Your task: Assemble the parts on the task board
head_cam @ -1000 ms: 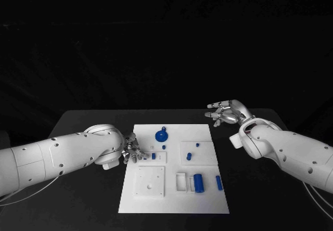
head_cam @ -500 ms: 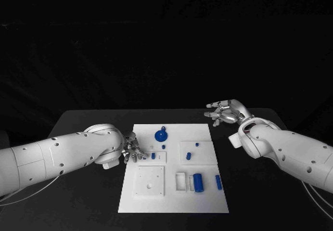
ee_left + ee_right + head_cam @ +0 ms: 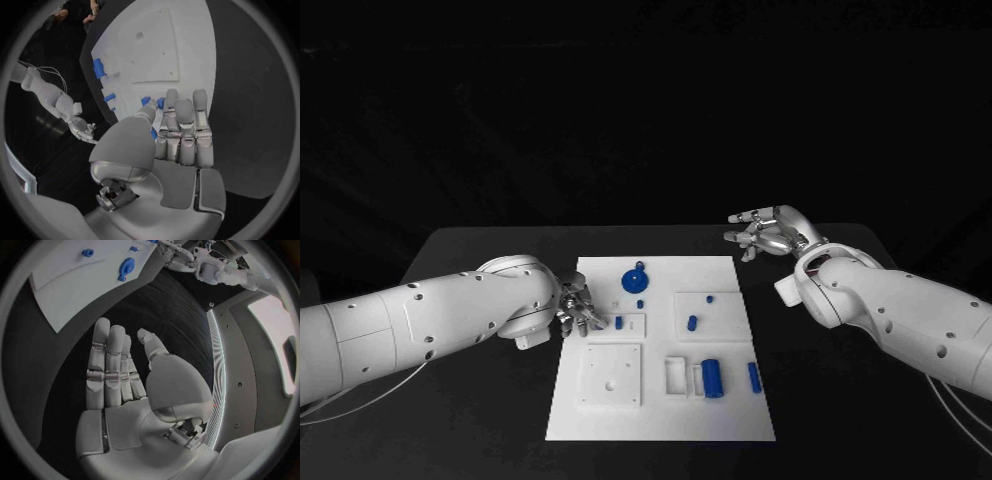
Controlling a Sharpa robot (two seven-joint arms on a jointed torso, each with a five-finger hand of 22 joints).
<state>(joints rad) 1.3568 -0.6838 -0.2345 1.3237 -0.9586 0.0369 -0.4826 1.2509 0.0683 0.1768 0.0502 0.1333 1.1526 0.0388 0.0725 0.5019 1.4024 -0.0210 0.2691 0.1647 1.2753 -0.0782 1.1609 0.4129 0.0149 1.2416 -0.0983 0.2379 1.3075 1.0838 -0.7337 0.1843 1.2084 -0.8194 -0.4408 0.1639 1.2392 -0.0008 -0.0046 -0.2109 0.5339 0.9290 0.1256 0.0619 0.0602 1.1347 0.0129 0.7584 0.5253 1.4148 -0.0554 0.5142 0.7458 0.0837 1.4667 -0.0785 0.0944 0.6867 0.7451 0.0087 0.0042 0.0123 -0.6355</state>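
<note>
Where the head view looks down on the black desk (image 3: 473,250), the white task board (image 3: 733,420) lies in the middle with small blue parts spread over it. A round blue part with a knob (image 3: 635,281) sits near the board's far end, a short blue peg (image 3: 692,323) lies on a raised square toward the middle, and a larger blue cylinder (image 3: 713,377) rests in a white holder nearer the robot, with a slim blue bar (image 3: 754,376) just beside it. The left robot hand (image 3: 578,308) is at the board's left edge, its fingers reaching over the rim toward a small blue part (image 3: 619,323) on a raised tile; whether it grips that part cannot be told from here. The right robot hand (image 3: 766,234) hangs above the desk beyond the board's far right corner, well apart from the parts, fingers loosely spread and holding nothing.

From the left wrist view, the left robot hand (image 3: 178,135) has its fingers bent toward the thumb and close together over the board's (image 3: 181,45) edge, fingertips just beside a small blue part (image 3: 152,102); contact is not clear.

From the right wrist view, the right robot hand (image 3: 122,377) is partly curled and empty above bare desk, thumb facing the fingers, with the board (image 3: 75,285) and its round blue part (image 3: 126,266) well beyond it.
</note>
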